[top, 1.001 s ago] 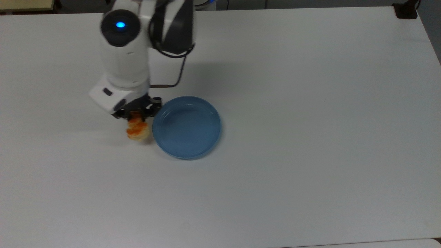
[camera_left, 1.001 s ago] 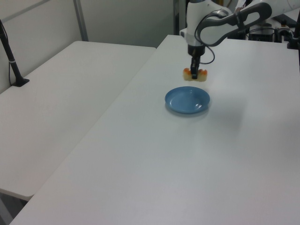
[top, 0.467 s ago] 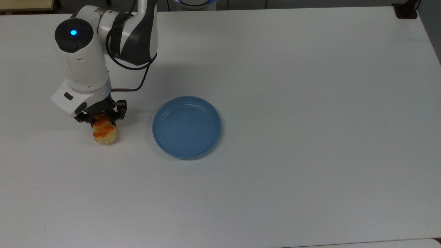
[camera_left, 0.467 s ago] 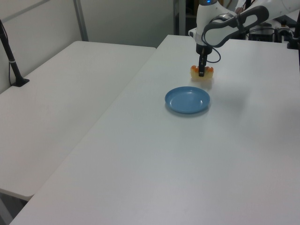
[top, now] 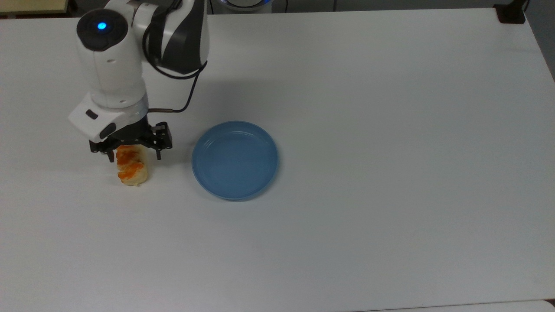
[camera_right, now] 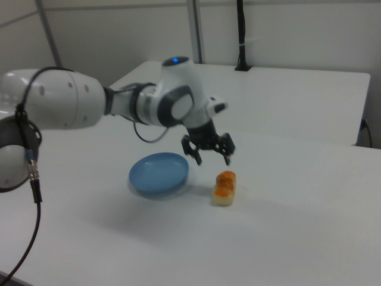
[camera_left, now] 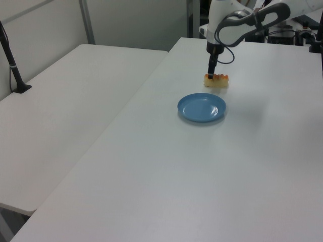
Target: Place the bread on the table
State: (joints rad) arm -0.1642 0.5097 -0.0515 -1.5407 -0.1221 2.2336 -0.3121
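A pale-tan oblong bread (top: pixel 132 169) with orange glazed bumps is seen lying on the white counter (top: pixel 390 130). The released pincer (camera_right: pixel 209 156) is held spread above it.

Table (top: pixel 390 216) mostly bare; plate (top: pixel 234 160) (seemingly) sole obstacle near bread (top: pixel 131 167).

Bread (top: pixel 131 168) on table (top: pixel 390 130), top view's left of plate (top: pixel 235 160), apart.

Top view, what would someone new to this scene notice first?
Probably the white robot arm at the top view's left, its open gripper poised over the bread, an orange-glazed roll lying on the white table. Next, the blue plate to the top view's right of the roll, with nothing on it.
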